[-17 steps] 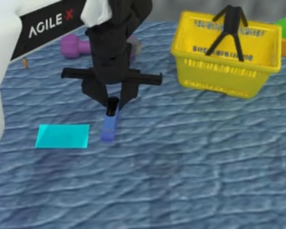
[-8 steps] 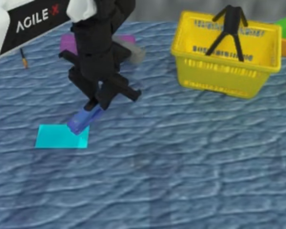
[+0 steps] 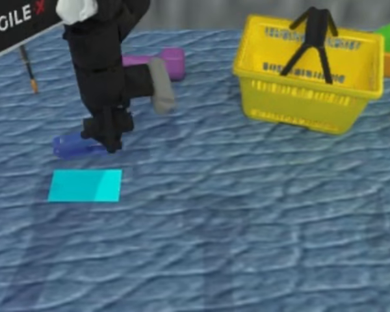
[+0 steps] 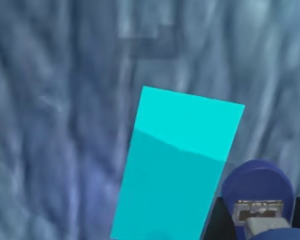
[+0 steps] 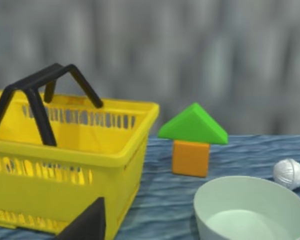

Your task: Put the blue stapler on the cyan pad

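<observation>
Right now your left gripper (image 3: 109,140) hangs over the left part of the surface (image 3: 247,214), its fingers clamped on the blue stapler (image 3: 75,145). You can see the stapler lying roughly level in that grip, its free end pointing toward the top view's left edge, raised above the blue rippled cloth. It sits just above the cyan pad (image 3: 85,185) in the top view, beside the pad's far edge and not yet over it as seen from above.

From the left wrist view, you look down on the cyan pad (image 4: 177,165) with the stapler's rounded blue end (image 4: 257,182) at its side, a silver metal part showing between the dark fingers (image 4: 217,222).

Behind the left arm you have a purple dumbbell (image 3: 162,62), partly hidden by the arm, and a thin brown-and-black brush (image 3: 29,71) near the top-left corner.

Over on the right, a yellow basket (image 3: 309,97) with black handles stands at the far side. Your right gripper does not show in the top view; in the right wrist view only a dark tip appears, so you cannot tell how its fingers stand. That view also shows the yellow basket (image 5: 65,160), an orange block (image 5: 191,157) capped by a green wedge (image 5: 193,125), a pale bowl (image 5: 252,210) and a white-headed object (image 5: 290,173) at the edge.
</observation>
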Robot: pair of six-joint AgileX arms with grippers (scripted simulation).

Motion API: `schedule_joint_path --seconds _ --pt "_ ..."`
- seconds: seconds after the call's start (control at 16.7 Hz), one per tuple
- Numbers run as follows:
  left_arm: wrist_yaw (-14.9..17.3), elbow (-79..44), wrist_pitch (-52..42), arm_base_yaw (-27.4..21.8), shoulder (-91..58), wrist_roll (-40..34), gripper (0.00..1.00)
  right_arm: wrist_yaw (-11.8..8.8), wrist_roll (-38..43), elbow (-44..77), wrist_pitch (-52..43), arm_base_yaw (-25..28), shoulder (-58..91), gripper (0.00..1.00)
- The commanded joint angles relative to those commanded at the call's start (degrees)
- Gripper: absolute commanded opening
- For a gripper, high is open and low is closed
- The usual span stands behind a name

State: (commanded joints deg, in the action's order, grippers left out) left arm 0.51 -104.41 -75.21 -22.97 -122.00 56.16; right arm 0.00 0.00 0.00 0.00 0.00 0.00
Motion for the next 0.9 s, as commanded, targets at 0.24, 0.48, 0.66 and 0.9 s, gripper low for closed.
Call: schedule_joint_path --seconds 0.24,0.48,0.66,0.9 --pt "0.2 1.4 1.0 1.6 2.3 10.7 0.00 0.0 0.0 0.0 0.0 0.0 0.0 1.00" --pt "0.2 1.6 1.2 1.9 2.8 12.3 0.00 0.0 0.0 0.0 0.0 0.0 0.0 1.00" --pt "0.1 1.6 1.4 1.6 2.5 12.4 0.00 0.0 0.0 0.0 0.0 0.0 0.0 1.00" --pt "0.1 7.0 7.6 2.5 1.7 13.1 0.00 0.0 0.0 0.0 0.0 0.0 0.0 1.00"
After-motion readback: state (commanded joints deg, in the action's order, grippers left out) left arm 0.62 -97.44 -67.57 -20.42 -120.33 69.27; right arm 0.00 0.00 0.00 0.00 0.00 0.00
